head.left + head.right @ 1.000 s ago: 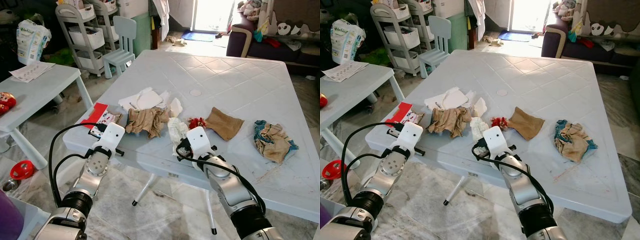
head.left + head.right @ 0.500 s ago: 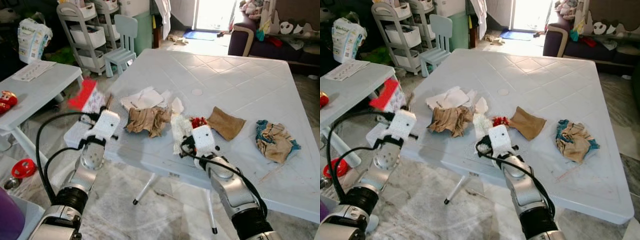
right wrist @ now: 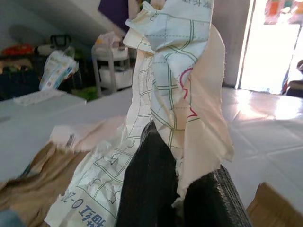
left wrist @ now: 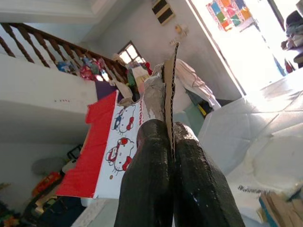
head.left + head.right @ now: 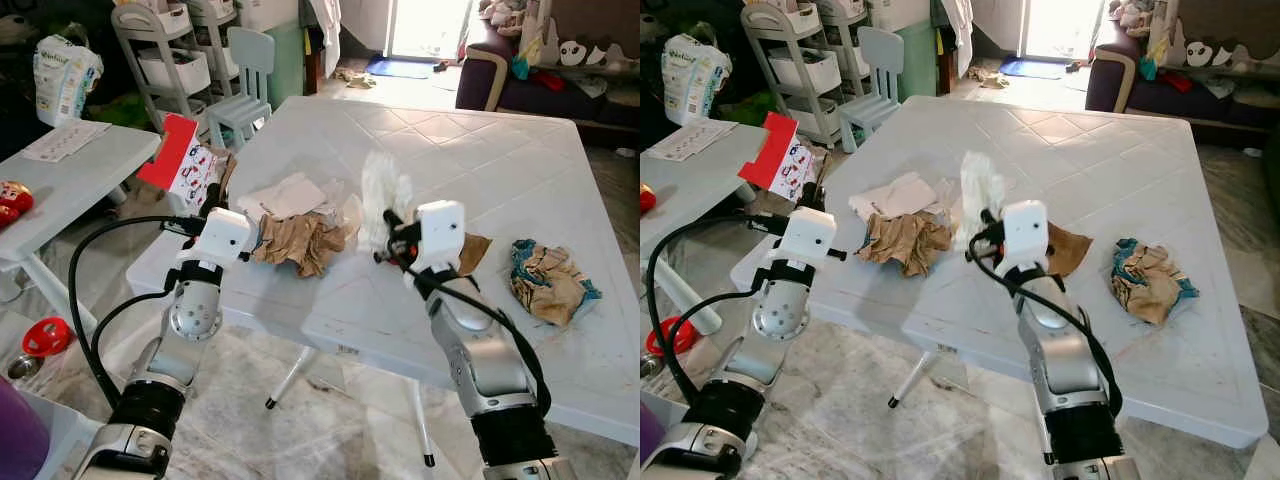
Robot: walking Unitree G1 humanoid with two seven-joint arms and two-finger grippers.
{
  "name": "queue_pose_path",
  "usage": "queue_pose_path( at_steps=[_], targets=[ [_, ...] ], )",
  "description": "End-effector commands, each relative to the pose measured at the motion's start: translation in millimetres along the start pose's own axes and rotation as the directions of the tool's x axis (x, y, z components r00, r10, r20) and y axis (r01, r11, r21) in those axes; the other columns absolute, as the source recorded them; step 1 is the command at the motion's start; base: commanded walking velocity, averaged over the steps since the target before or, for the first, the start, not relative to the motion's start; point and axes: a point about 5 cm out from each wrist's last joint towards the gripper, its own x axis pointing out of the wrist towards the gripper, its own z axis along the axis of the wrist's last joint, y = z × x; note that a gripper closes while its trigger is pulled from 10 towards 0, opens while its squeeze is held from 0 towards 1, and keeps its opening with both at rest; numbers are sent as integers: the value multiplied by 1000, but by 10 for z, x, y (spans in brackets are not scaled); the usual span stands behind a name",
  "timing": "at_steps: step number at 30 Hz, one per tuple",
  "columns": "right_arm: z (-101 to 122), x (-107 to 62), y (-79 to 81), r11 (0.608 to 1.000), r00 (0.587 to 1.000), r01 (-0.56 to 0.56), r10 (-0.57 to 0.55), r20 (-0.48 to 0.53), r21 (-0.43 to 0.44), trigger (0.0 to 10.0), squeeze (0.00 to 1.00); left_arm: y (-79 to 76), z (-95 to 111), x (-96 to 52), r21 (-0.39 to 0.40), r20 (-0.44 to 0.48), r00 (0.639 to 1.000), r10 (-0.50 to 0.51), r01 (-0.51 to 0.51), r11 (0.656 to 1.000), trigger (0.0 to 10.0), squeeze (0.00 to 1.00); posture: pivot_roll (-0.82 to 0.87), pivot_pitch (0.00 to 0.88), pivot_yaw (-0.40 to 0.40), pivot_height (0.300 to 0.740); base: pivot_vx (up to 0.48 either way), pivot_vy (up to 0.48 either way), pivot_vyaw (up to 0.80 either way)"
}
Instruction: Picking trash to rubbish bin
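Note:
My left gripper (image 5: pixel 213 193) is shut on a red and white cartoon-printed card (image 5: pixel 183 160), held upright above the left edge of the white table (image 5: pixel 480 150). In the left wrist view the card (image 4: pixel 111 142) stands pinched between the black fingers (image 4: pixel 151 189). My right gripper (image 5: pixel 392 238) is shut on a crumpled white paper (image 5: pixel 380 195), lifted above the table's front middle. The right wrist view shows that printed paper (image 3: pixel 175 71) rising from between the fingers (image 3: pixel 151 189).
On the table lie a brown crumpled paper (image 5: pixel 300 240), white sheets (image 5: pixel 290 195), a brown cardboard piece (image 5: pixel 472 250) and a teal and brown wad (image 5: pixel 548 280). A low side table (image 5: pixel 60 170), a shelf cart (image 5: pixel 170 60) and a small chair (image 5: pixel 245 85) stand to the left.
Both grippers have risen from the table's front edge. The left one lifted the red card off the table corner; the right one raised the white paper upward.

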Motion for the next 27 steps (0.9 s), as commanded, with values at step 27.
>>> queue_pose_path(
  at_steps=[27],
  targets=[
    [191,-10,67,997,997,-29,34,71,-68,0,0,7,54,-68,-60,-50,999,21,-24,998,0,0,-130,0,16,740,0,0,681]
  ],
)
